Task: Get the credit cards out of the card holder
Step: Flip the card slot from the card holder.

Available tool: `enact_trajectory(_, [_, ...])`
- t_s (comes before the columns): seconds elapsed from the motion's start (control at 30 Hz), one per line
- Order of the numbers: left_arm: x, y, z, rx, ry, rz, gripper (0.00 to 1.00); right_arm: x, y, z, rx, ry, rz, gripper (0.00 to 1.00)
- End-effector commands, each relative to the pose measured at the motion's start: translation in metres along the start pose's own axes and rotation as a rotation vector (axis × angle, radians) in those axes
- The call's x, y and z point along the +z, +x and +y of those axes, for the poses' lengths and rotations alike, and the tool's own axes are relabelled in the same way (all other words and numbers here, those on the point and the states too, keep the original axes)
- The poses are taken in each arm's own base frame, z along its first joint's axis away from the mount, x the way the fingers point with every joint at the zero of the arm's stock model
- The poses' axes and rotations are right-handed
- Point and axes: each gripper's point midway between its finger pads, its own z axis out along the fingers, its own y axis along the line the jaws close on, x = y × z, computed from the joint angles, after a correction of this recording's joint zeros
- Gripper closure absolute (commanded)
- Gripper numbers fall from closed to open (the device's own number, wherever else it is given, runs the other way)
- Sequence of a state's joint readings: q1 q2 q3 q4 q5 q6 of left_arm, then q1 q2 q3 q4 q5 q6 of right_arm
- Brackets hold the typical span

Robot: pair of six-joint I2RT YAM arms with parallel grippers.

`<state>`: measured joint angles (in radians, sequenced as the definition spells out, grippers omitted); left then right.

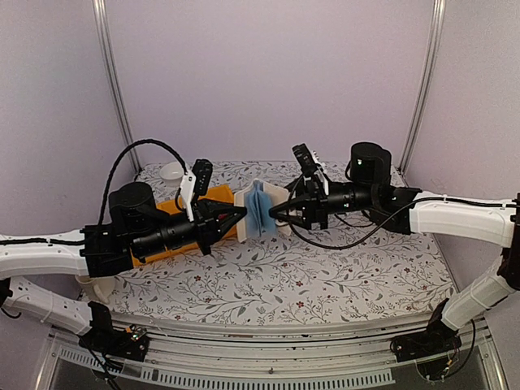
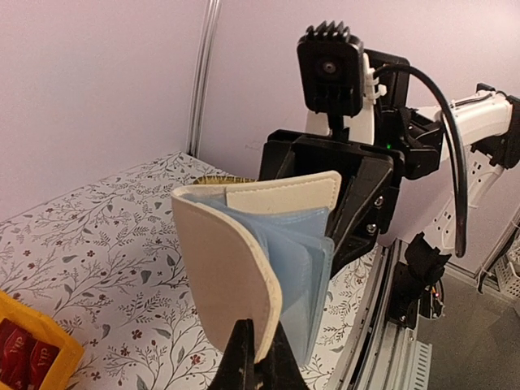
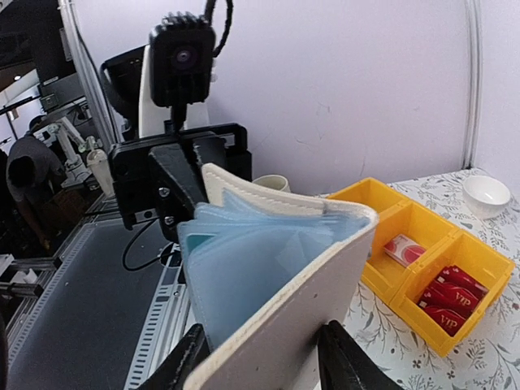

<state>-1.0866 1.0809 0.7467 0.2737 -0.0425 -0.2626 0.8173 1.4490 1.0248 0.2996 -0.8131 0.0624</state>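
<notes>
2 grippers: we see the left gripper (image 1: pixel 236 218) and the right gripper (image 1: pixel 278 211) facing each other, tip toward tip, above the table with the leaf and flower print (image 1: pixel 325 276).
Card holder: the soft whitish card holder with pale blue-grey clear plastic sleeves (image 1: pixel 260 208) is in the air between the 2 grippers. It is opened like a booklet and the sleeves are fanned out.
Left jaws: together, clamped on the edge of 1 whitish cover leaf. The left wrist view shows this at its lower border.
Right jaws: part open around the other cover leaf, with 1 finger on each side of it in the right wrist view.
Sleeves: pale blue and half transparent. We cannot tell if a card is inside them.
Packets: the red packets with small light print (image 3: pixel 447 296) lie in 2 compartments of the yellow plastic bin with dividers (image 3: pixel 367 191).
Bin: it stands on the table behind the left gripper, apart from the card holder.
Bowl: 1 small round white bowl (image 3: pixel 486 195) stands on the table beyond the bin.
</notes>
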Motion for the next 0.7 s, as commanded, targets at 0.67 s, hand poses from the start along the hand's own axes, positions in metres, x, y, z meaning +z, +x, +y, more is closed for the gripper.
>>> enact_trajectory(0.67, [-0.002, -0.014, 0.0, -0.019, 0.02, -0.085, 1.0, 0.003, -0.005, 0.021, 0.006, -0.075, -0.015, 0.35])
